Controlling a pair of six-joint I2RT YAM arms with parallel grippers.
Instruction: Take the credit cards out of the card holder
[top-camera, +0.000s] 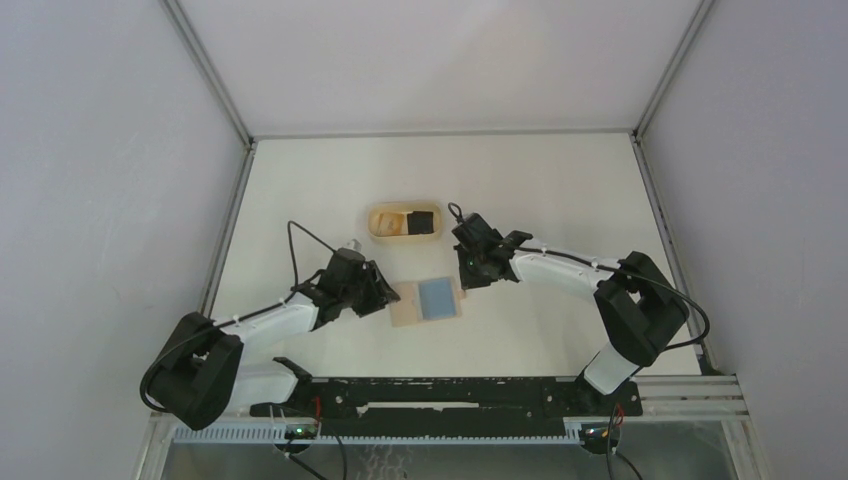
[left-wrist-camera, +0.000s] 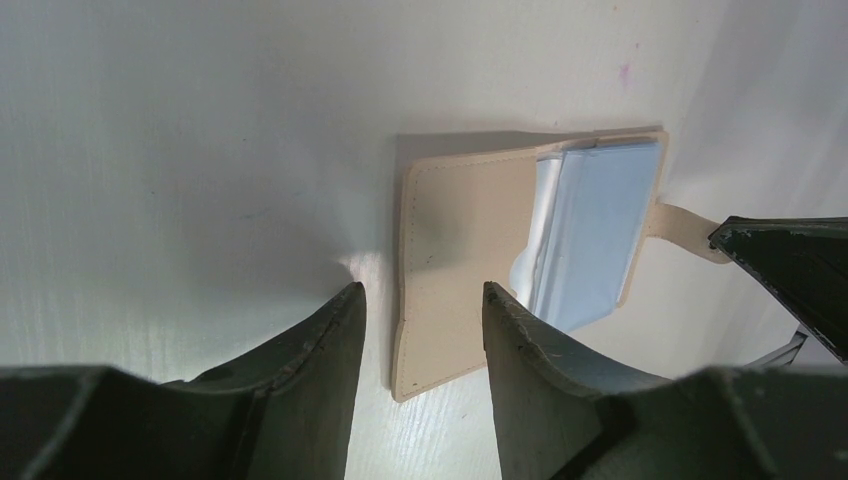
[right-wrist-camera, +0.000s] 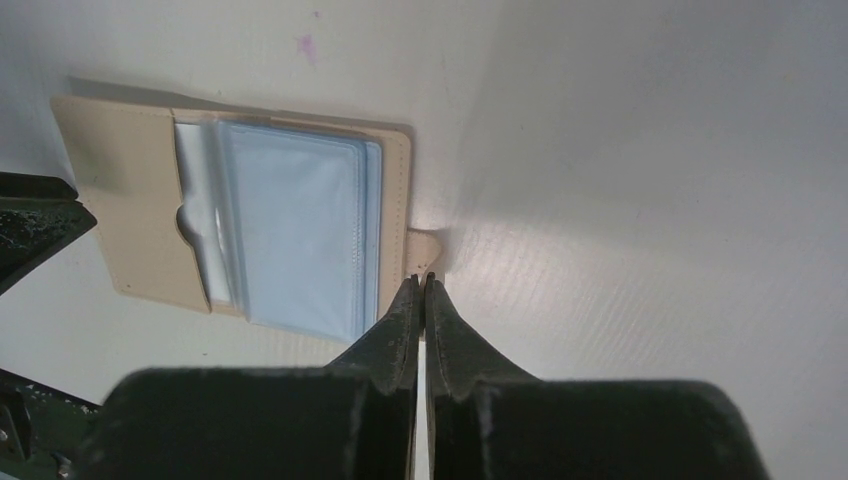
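Nearest, at the table's (top-camera: 560, 190) front edge, the two arm bases sit side by side, and both arms reach inward toward the middle of the white surface.

Between their tips the card holder (top-camera: 428, 300) lies open and flat on the table. Its tan flap (left-wrist-camera: 470, 250) is on the left arm's side and its pale blue clear sleeve (right-wrist-camera: 300, 230) is on the right arm's side.

The left gripper (left-wrist-camera: 420, 300) is about half open, with a gap between its fingers (left-wrist-camera: 345, 310). In its own camera the near edge of the tan flap falls within that gap. Whether either finger touches the leather cannot be told. From above, the left gripper (top-camera: 388, 292) sits right at the holder's left edge.

The right gripper (right-wrist-camera: 425, 283) is clenched, with the two fingers pressed together and hardly a slit between them. Their tips meet the short closure tab (right-wrist-camera: 425, 250) that sticks out from the sleeve side of the card holder (right-wrist-camera: 130, 200). Whether the tab is nipped between them or only pressed from above does not show. The left wrist view shows that same tab (left-wrist-camera: 685, 222) running up to the dark finger at the right of the picture.

A small pink mark (right-wrist-camera: 305, 45) dots the table just beyond the holder.

Farther back, apart from the holder and near the right gripper (top-camera: 466, 278), stands an oval light-wood tray (top-camera: 378, 225) – inside it lies a flat black square piece (top-camera: 424, 221), with a second, light tan shape beside it too small to make out
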